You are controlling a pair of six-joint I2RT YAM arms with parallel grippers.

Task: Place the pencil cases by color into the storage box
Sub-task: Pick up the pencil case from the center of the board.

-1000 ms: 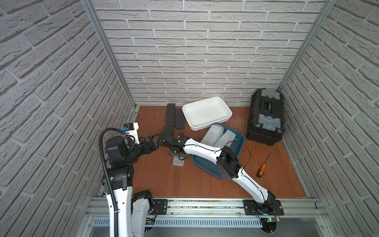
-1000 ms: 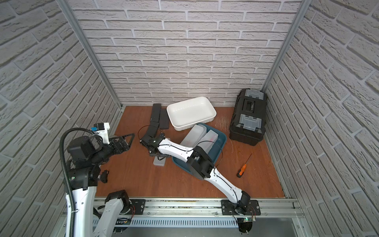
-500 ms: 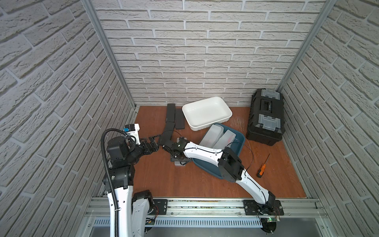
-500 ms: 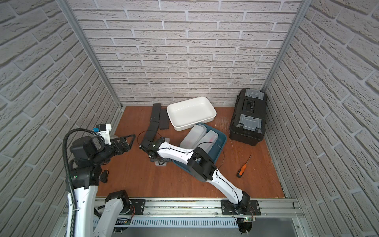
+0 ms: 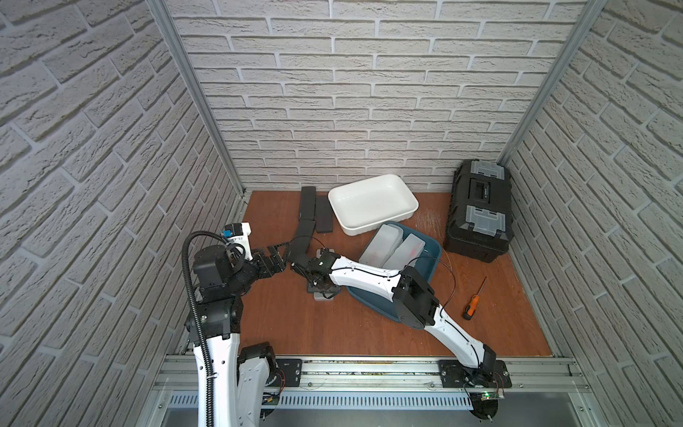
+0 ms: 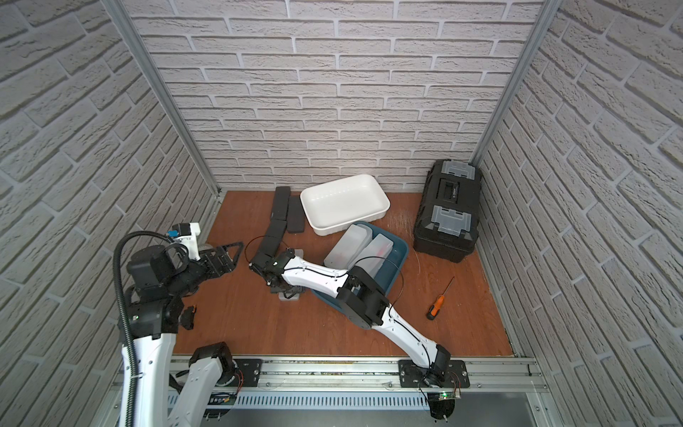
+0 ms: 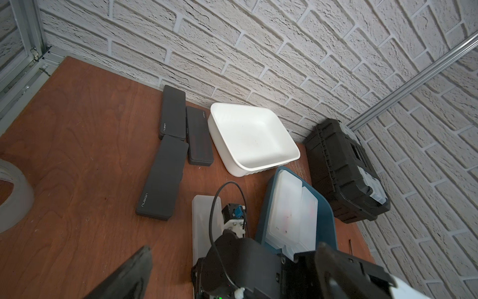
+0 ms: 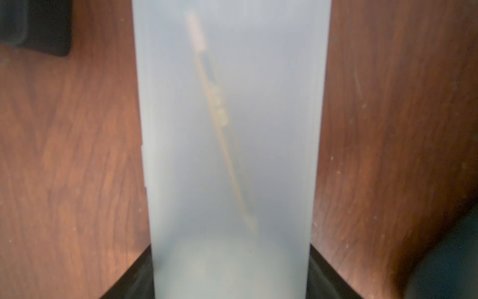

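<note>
The frosted translucent white plastic pencil case (image 8: 232, 64) lies flat on the brown wooden tabletop (image 5: 295, 332), at 9 o'clock of the dark blue plastic bin (image 5: 428, 266). The right gripper (image 8: 230, 274) clamps its 2 long edges; the left gripper (image 5: 276, 257) hangs spread, empty. The shell is probably light, stiff and slick: hold mid-length, since the loose pen (image 8: 214, 108) inside may slide.
</note>
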